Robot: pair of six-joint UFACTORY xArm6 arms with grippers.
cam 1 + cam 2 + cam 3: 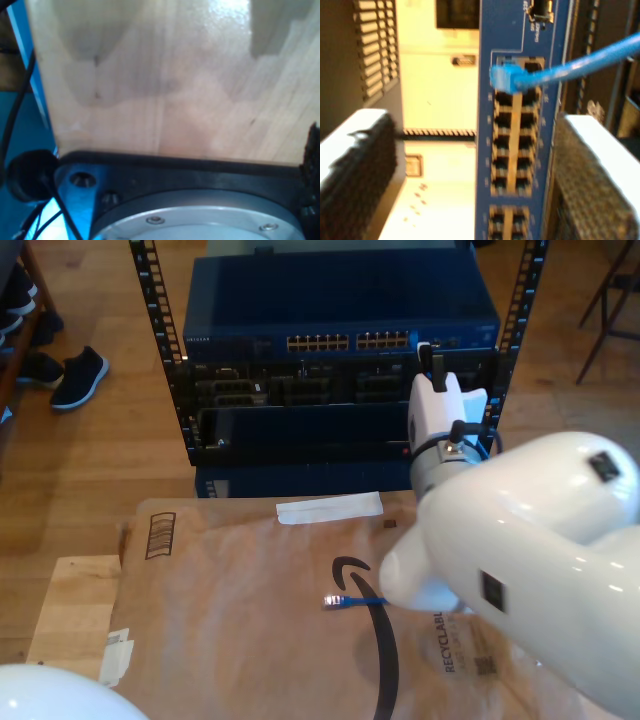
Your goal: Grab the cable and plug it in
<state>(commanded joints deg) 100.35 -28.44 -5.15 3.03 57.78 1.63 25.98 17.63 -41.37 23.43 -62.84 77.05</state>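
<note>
The second gripper (480, 170) is about half open in front of the dark blue network switch (502, 30), its two black ridged pads (357, 165) spread well apart and holding nothing. Between and beyond those pads, the thin bright blue Ethernet cable (580, 62) runs in from the side, and its small translucent blue plug (504, 78) sits seated in a port at the end of the yellow-lined port block (515, 145). The plug is clear of both pads, not touching either.

In the exterior view, the white arm (520, 530) reaches toward the rack at the exterior view's right. The cable's other plug (333, 602) lies loose on the brown cardboard sheet (230, 610), just beside the arm's bulk.

The first wrist view looks down on a pale wooden board (165, 80) above a black mounting ring (190, 175); whether the first gripper is open or closed cannot be told.
</note>
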